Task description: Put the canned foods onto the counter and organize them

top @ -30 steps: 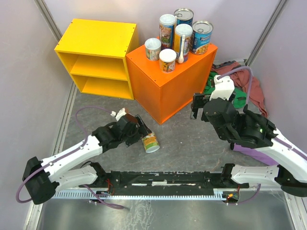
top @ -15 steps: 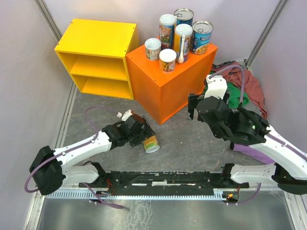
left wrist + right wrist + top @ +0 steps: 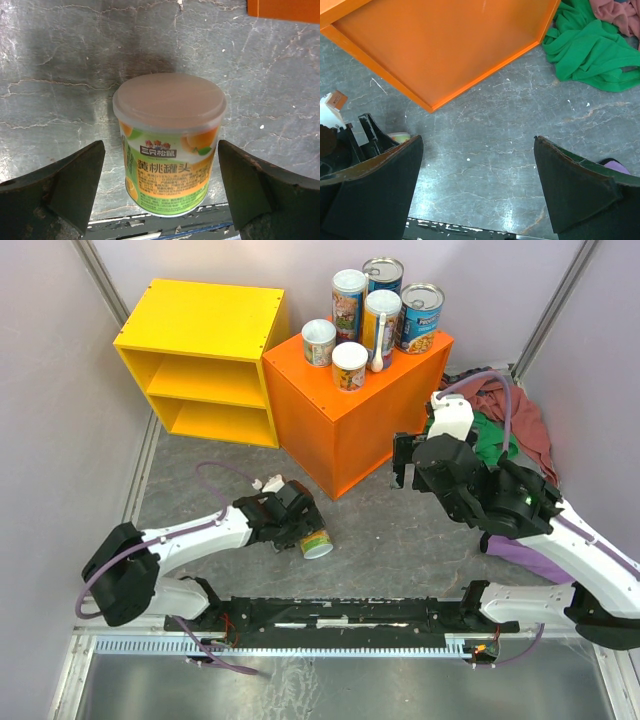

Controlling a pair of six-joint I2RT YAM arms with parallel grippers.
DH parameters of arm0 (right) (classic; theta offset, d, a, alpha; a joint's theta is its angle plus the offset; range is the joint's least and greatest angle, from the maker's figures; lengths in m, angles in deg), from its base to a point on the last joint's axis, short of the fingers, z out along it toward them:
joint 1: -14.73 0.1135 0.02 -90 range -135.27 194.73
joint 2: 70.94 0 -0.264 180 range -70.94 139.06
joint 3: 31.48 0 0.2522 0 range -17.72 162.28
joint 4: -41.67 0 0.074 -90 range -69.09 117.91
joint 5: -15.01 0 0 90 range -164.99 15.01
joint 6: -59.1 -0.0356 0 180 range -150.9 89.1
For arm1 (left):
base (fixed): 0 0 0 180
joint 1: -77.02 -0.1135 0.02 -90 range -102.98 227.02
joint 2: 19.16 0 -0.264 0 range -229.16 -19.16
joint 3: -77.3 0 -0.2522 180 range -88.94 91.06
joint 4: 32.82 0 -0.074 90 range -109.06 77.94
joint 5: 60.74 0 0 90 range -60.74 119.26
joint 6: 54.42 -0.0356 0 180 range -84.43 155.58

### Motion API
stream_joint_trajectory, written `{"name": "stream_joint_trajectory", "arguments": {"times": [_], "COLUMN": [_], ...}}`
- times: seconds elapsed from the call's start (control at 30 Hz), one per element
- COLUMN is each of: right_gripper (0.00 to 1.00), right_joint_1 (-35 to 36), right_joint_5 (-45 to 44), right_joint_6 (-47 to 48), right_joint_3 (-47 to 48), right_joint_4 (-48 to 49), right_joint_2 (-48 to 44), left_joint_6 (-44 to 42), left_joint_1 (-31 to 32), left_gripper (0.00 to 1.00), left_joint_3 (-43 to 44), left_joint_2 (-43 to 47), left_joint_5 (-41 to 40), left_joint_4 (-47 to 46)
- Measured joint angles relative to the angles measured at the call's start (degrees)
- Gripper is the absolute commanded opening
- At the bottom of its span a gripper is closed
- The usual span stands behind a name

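Glossy-labelled can, matt plastic lid, veined grey floor

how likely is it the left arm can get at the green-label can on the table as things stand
Probably yes: the left end effector is open, straddling the green-label can with gaps on both sides and nothing in the way.

**Top view:** bright, even light from overhead, with focus sharp to the corners. The counter throws only a faint shadow on the grey surface. The metal strip at the near edge carries pale glare.

**Left wrist view:** the tin is crisp, with a soft dark shadow behind it. The fingers of the left pincer are dim and blurred.

**Right wrist view:** the fingers of the right pincer are likewise dark. A whitish sheen lies on the surface near the lower edge.
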Motion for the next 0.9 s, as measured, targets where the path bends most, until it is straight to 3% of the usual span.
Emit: {"name": "stream_joint_trajectory", "arguments": {"times": [0.53, 0.67, 0.8, 0.9], "right_gripper": [0.99, 0.99, 0.99, 0.99], "right_joint_1": [-4.7, -5.6, -6.1, -6.2], "right_joint_5": [4.6, 5.4, 6.0, 6.4], "right_joint_6": [1.7, 2.0, 2.1, 2.5], "right_joint_3": [-0.5, -0.5, -0.5, -0.5], "right_joint_4": [1.2, 1.3, 1.3, 1.3], "right_joint_2": [0.0, 0.0, 0.1, 0.2], "left_joint_6": [-0.1, -0.1, -0.8, -2.3], "left_joint_1": [0.2, 0.2, 0.2, 0.3], "left_gripper": [0.97, 0.86, 0.62, 0.53], "left_joint_3": [2.2, 2.3, 0.9, -1.2], "left_joint_2": [-9.0, -9.3, -8.9, -7.2], "left_joint_5": [-0.2, 0.0, -0.2, -0.5], "left_joint_4": [-3.0, -4.7, -7.2, -10.1]}}
